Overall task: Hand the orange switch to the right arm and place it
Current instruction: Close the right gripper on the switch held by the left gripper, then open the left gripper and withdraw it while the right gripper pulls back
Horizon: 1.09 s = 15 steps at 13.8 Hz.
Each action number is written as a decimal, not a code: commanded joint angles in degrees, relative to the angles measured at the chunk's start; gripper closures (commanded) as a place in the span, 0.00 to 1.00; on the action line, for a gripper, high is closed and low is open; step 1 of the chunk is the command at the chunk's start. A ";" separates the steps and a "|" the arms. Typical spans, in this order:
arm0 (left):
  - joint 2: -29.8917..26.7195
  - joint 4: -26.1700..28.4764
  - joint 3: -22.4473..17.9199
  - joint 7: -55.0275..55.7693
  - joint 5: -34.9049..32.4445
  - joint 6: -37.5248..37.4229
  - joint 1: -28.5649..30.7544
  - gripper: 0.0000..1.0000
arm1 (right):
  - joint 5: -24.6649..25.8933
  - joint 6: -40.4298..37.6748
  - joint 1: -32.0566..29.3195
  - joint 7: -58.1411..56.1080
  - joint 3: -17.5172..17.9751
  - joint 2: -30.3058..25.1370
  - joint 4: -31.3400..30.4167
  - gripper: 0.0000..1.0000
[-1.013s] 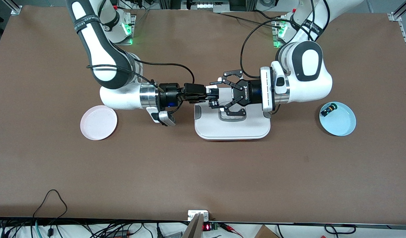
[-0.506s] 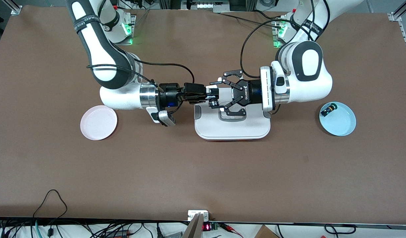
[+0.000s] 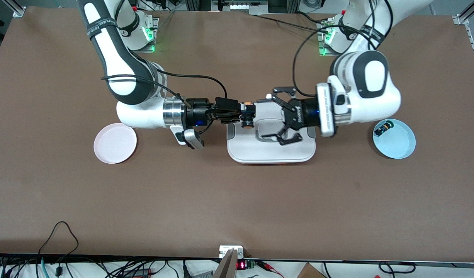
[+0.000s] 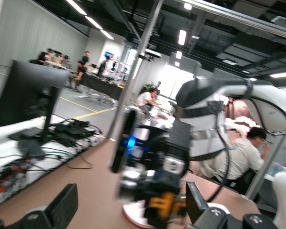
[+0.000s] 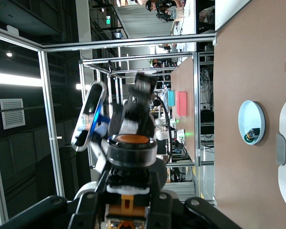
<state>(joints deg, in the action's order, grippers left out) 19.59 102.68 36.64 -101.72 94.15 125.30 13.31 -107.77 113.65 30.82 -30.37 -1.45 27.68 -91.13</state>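
Observation:
The orange switch [image 3: 247,115] is gripped in my right gripper [image 3: 245,112], the slim black one, above the edge of the white board [image 3: 271,152] toward the right arm's end. In the right wrist view the switch [image 5: 129,148] stands between the shut fingers of the right gripper [image 5: 128,192], orange cap outward. My left gripper [image 3: 277,119], the black linkage claw, is open and empty over the board, a short gap from the switch. In the left wrist view its open fingers [image 4: 63,206] frame the blurred switch [image 4: 162,206].
A pink plate [image 3: 115,143] lies toward the right arm's end. A blue plate [image 3: 395,141] toward the left arm's end holds the green-capped switch [image 3: 383,127]; both show in the right wrist view [image 5: 251,119].
The left gripper has drawn back from the switch toward the left arm's end of the table. The switch stays in the right gripper, which has not moved.

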 commanded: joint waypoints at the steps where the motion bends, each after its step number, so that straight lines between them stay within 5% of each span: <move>1: -1.84 -0.37 -4.09 0.92 -5.70 -1.81 1.99 0.00 | -0.08 -0.80 -0.23 -1.44 0.05 0.10 0.16 0.80; 4: -2.28 -0.11 -8.76 -0.05 -12.48 -4.34 4.96 0.00 | 1.23 -0.71 -1.46 -4.86 -0.13 -0.16 -0.45 0.84; 7: -3.50 -0.55 -14.30 -0.93 -25.74 -7.34 5.94 0.00 | 11.92 -1.32 -4.18 -6.10 -0.13 -1.48 -1.50 0.86; 15: -4.74 -0.55 -31.60 16.27 -47.19 -14.01 6.38 0.00 | 59.28 -8.43 -13.06 -9.86 -0.13 -4.29 -2.03 0.87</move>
<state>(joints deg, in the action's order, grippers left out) 16.57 101.98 8.37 -91.19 52.16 114.20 19.95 -56.33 106.86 19.35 -36.86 -2.06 25.17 -91.56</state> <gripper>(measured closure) 0.000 0.661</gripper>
